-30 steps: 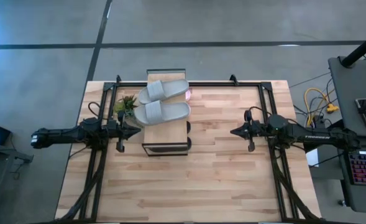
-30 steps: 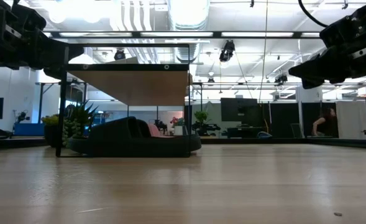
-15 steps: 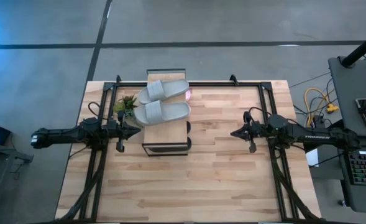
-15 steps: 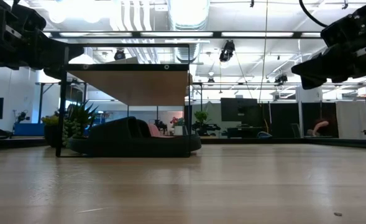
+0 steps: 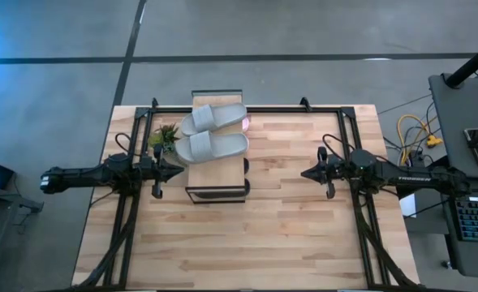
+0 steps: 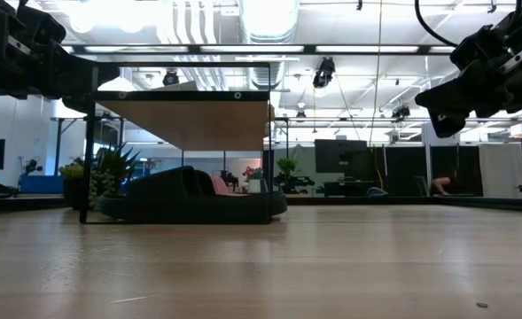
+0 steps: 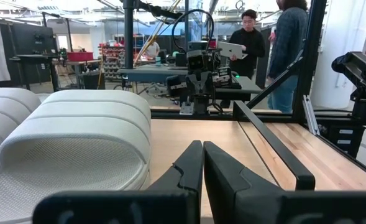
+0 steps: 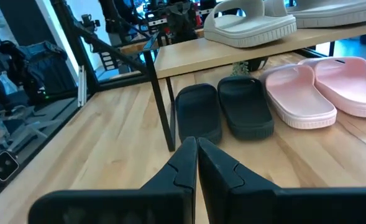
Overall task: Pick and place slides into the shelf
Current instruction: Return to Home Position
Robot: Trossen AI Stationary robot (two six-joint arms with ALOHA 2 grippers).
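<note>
**Both jaws closed and empty, slides on and under the shelf**

My left jaws hover above the light wooden surface (image 5: pixel 279 235), just beside the left side of the narrow shelf (image 5: pixel 214 174) with its pale plank top and thin black metal frame. They are pressed shut and grip nothing. My right jaws hang well apart from the shelf on its other side, pointing toward it, likewise closed and empty. The two grey foam slides (image 5: pixel 214 147) lie side by side on the plank. Beneath it, on the surface, rest the black foam slides (image 8: pixel 245 112), with the pink foam pair (image 8: pixel 304 93) just beside them. A small green potted plant (image 5: pixel 164 136) stands by the shelf's left side.
</note>
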